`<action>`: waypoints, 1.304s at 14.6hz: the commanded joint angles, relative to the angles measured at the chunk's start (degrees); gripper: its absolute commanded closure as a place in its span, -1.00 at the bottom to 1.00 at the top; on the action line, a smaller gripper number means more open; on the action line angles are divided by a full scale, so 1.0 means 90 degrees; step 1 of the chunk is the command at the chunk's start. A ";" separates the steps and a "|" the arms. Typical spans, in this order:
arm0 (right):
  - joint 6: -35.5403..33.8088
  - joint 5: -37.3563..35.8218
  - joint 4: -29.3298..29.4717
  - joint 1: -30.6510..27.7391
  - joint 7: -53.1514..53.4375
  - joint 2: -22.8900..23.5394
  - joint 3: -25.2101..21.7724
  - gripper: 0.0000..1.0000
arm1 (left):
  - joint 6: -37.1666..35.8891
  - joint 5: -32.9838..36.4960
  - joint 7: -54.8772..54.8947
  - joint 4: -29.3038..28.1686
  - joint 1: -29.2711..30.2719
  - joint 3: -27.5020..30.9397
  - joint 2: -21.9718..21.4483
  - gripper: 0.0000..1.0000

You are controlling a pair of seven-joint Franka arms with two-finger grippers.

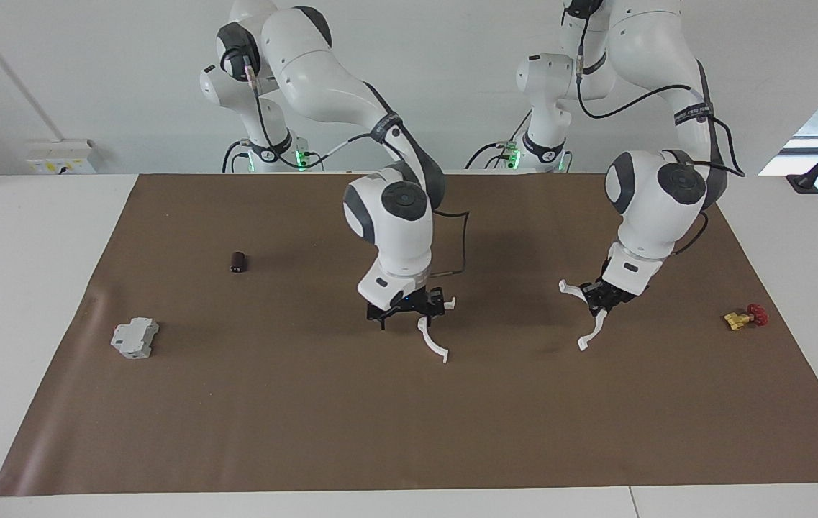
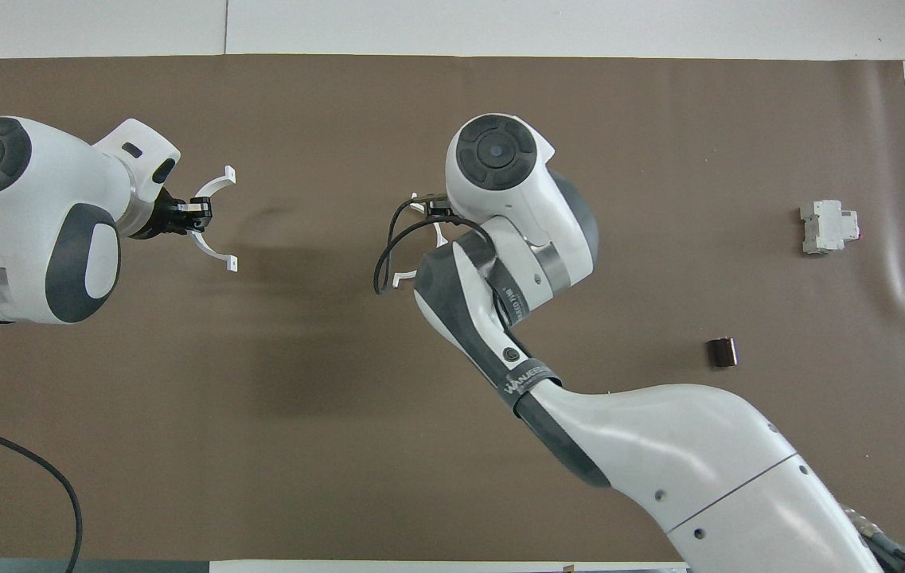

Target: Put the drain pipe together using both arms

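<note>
Holding nothing in the right gripper (image 1: 409,308), fingers wide open, just under the centre of the facing view

Letting those white fingers curve down toward the brown mat (image 1: 308,432); not touching the mat

Hiding most of this gripper under the right arm's wrist in the overhead view, leaving only thin white bits (image 2: 404,278) peeking out near the middle of the frame

Pinching a white half-ring (image 1: 591,334) at its middle in the left gripper (image 1: 604,299), fingers narrow around it, in the middle band of the facing view toward the left arm's end of the table

Showing in the overhead view as a white arc (image 2: 216,256) at the left gripper (image 2: 185,216), open side turned toward the right arm

Keeping the two grippers well apart, bare mat lying between them

Lying on the mat: a grey block (image 1: 134,338) and a small dark cylinder (image 1: 238,262) toward the right arm's end, a yellow-and-red valve (image 1: 743,316) near the mat's edge at the left arm's end
</note>
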 commanded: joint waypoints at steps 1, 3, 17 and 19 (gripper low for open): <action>-0.0612 -0.0056 -0.0097 -0.0668 -0.0894 -0.0536 0.0075 -1.00 | -0.0037 0.0125 -0.0336 0.0205 -0.0330 0.0035 -0.0031 1.00; -0.0993 -0.0056 -0.0116 -0.1049 -0.1111 -0.0829 0.0056 -1.00 | -0.0008 0.0222 -0.0639 0.0459 -0.0642 0.0035 0.0193 1.00; -0.3719 -0.0027 -0.0583 -0.3024 -0.2538 -0.3241 0.0055 -1.00 | 0.0792 0.1326 -0.1793 0.1408 -0.2059 0.0035 0.1668 1.00; -0.3603 -0.0027 -0.1033 -0.3014 -0.2567 -0.3447 0.0055 -1.00 | 0.0823 0.1326 -0.1792 0.1320 -0.2108 0.0035 0.1668 1.00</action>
